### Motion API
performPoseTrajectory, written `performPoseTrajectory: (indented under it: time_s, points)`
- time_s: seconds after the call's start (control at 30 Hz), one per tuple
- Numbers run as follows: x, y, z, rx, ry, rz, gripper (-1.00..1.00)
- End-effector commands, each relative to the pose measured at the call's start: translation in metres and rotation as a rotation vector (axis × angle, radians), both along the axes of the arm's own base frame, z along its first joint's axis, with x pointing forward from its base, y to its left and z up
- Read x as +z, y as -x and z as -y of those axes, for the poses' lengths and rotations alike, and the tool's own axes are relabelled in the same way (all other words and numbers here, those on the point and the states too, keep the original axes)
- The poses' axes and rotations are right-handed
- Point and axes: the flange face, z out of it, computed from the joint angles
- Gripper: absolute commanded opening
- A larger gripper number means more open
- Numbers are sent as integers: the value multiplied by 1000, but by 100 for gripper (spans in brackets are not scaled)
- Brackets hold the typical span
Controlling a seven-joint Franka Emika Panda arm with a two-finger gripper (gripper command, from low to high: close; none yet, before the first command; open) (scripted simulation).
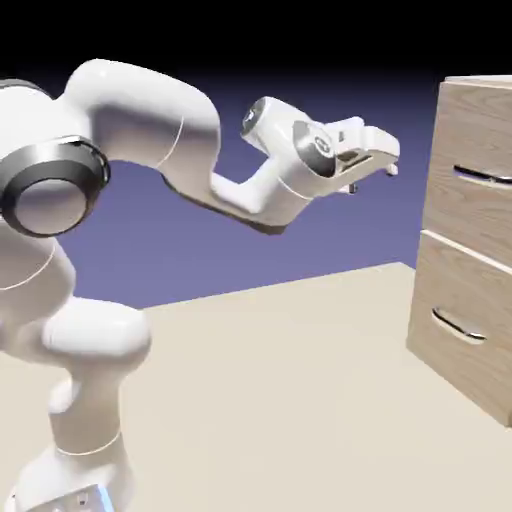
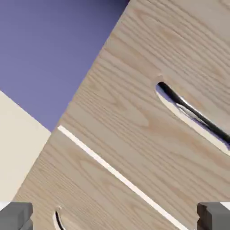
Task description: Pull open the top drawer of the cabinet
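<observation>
**A:** Where did things stand when you looked?

**B:** The white arm's two-finger gripper (image 1: 385, 168) hung in the air, well apart from the tall light-beige wood-grain cabinet (image 1: 440, 250), and pointed toward it. Its fingers (image 2: 16, 215) stood wide apart with nothing between them. The top drawer (image 1: 478, 150), the upper wood-grain front, was flush and not yet opened, and its slim curved silver bar handle (image 1: 484, 177) was untouched.

**A:** So what worried you?

**B:** Mostly the aim. In the hand view the upper handle sat far off to one side, and the whole cabinet face ran on a slant, so the fingers did not appear lined up across the bar. An approach from that pose would, I judged, have put a fingertip against the wood or slid past the bar.

**A:** And the lower drawer?

**B:** That was the second risk. The identical lower handle (image 2: 58, 219) showed just beside one fingertip at the hand view's bottom edge. A slight drop on the way in could have caught the wrong handle.

**A:** Anything after the grasp?

**B:** A thin, curved bar offers little purchase; a pull off the drawer's axis might have let it slip free.
</observation>
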Motion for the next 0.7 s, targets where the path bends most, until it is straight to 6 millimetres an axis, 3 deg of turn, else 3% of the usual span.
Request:
performPoseTrajectory:
  time_s: [0.0, 0.67]
  points:
    - [-1, -4, 1, 4, 21, 12, 0]
    - [-37, -91, 25, 77, 515, 277, 0]
